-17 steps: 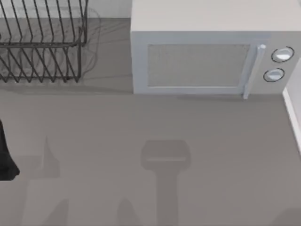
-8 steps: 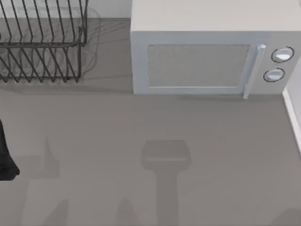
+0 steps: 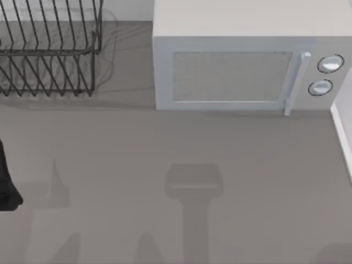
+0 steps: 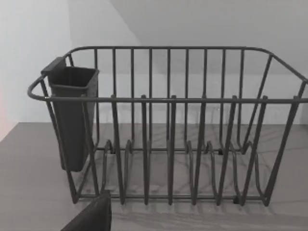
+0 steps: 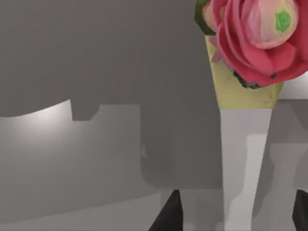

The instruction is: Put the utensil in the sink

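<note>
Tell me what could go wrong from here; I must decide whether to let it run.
No utensil or sink shows on the counter, so the arms may search blindly. The left arm faces the dish rack and its cup and could snag the wires. The right wrist view sits near a pink flower, which may be knocked.

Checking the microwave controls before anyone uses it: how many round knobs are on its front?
2. Both knobs sit at the right end of the microwave, right of the door handle: the upper knob and the lower knob just below it.
</note>
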